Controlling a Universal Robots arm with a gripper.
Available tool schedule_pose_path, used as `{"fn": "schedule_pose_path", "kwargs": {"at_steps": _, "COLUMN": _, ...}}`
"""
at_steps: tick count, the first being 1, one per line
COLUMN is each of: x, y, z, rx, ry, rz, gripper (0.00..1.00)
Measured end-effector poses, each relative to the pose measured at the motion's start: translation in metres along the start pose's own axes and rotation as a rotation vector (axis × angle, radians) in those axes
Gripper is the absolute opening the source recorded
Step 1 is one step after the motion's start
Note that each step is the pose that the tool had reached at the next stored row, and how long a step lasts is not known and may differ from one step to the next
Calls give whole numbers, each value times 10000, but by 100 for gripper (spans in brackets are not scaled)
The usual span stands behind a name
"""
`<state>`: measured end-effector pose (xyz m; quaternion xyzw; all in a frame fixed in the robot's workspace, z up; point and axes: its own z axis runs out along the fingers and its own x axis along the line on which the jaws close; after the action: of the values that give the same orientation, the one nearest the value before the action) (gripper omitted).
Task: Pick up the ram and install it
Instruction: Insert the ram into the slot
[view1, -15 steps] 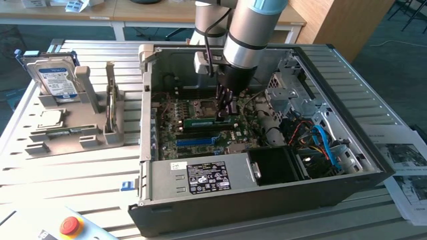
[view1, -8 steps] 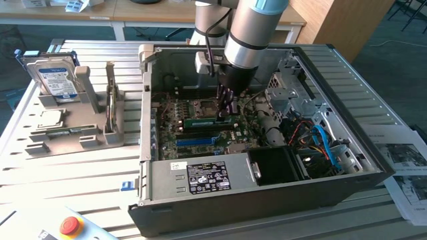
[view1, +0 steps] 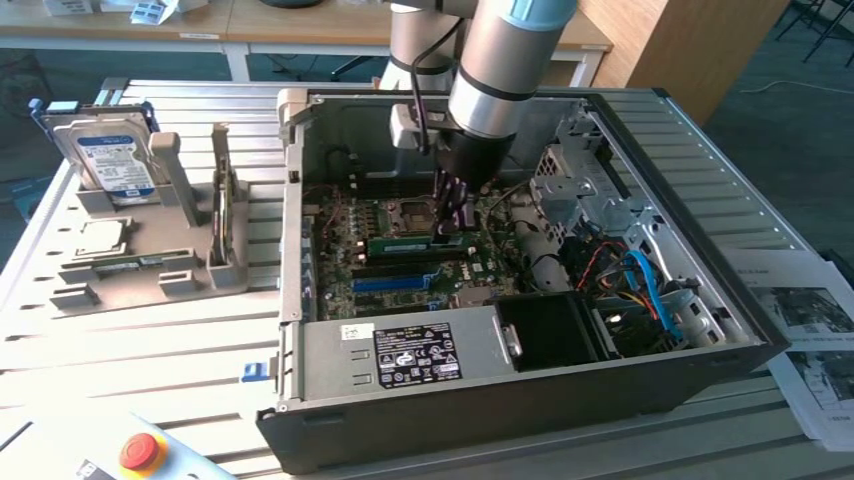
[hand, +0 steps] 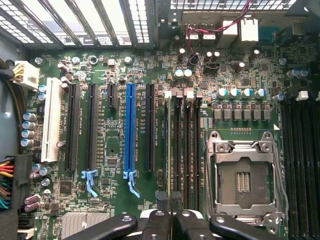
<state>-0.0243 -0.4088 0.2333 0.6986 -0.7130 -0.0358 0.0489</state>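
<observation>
At the exterior view's left a hard drive (view1: 114, 160) stood racked on the worktop (view1: 134, 340). Centre frame, inside the case (view1: 534, 400), the claw (view1: 455, 231) clamped the green ram (view1: 400, 243) at its slot. The wrist view showed its fingertips (hand: 159, 226) meeting beside the processor socket (hand: 245, 175).

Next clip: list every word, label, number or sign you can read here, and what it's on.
No text here can be read.
Hard drive label: blue and white print, too blurred.
Power supply label: white marks on black, too small.
White sticker beside it: illegible.
Circuit board: white lettering along the slots, too small.
Paper sheets: print too blurred.
</observation>
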Motion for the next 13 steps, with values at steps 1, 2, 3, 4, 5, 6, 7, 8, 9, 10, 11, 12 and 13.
{"fn": "schedule_pose_path", "kwargs": {"at_steps": 1, "x": 0, "y": 0, "z": 2, "rx": 1, "ry": -2, "rz": 2, "gripper": 12}}
{"fn": "schedule_pose_path", "kwargs": {"at_steps": 2, "x": 0, "y": 1, "z": 6, "rx": 2, "ry": -4, "rz": 2, "gripper": 12}}
{"fn": "schedule_pose_path", "kwargs": {"at_steps": 3, "x": -1, "y": 2, "z": 10, "rx": 2, "ry": -6, "rz": 4, "gripper": 12}}
{"fn": "schedule_pose_path", "kwargs": {"at_steps": 4, "x": -1, "y": 3, "z": 14, "rx": 2, "ry": -5, "rz": 5, "gripper": 12}}
{"fn": "schedule_pose_path", "kwargs": {"at_steps": 5, "x": -1, "y": 5, "z": 19, "rx": 1, "ry": -3, "rz": 6, "gripper": 12}}
{"fn": "schedule_pose_path", "kwargs": {"at_steps": 6, "x": -1, "y": 5, "z": 24, "rx": 1, "ry": -3, "rz": 6, "gripper": 12}}
{"fn": "schedule_pose_path", "kwargs": {"at_steps": 7, "x": -1, "y": 6, "z": 29, "rx": 1, "ry": -4, "rz": 7, "gripper": 12}}
{"fn": "schedule_pose_path", "kwargs": {"at_steps": 8, "x": -1, "y": 6, "z": 33, "rx": 1, "ry": -3, "rz": 7, "gripper": 12}}
{"fn": "schedule_pose_path", "kwargs": {"at_steps": 9, "x": -1, "y": 7, "z": 36, "rx": 0, "ry": -2, "rz": 8, "gripper": 12}}
{"fn": "schedule_pose_path", "kwargs": {"at_steps": 10, "x": -1, "y": 7, "z": 37, "rx": 0, "ry": -1, "rz": 9, "gripper": 12}}
{"fn": "schedule_pose_path", "kwargs": {"at_steps": 11, "x": -1, "y": 7, "z": 37, "rx": 0, "ry": -1, "rz": 10, "gripper": 12}}
{"fn": "schedule_pose_path", "kwargs": {"at_steps": 12, "x": -1, "y": 7, "z": 38, "rx": 0, "ry": -2, "rz": 10, "gripper": 12}}
{"fn": "schedule_pose_path", "kwargs": {"at_steps": 13, "x": -1, "y": 7, "z": 38, "rx": 1, "ry": -3, "rz": 10, "gripper": 12}}
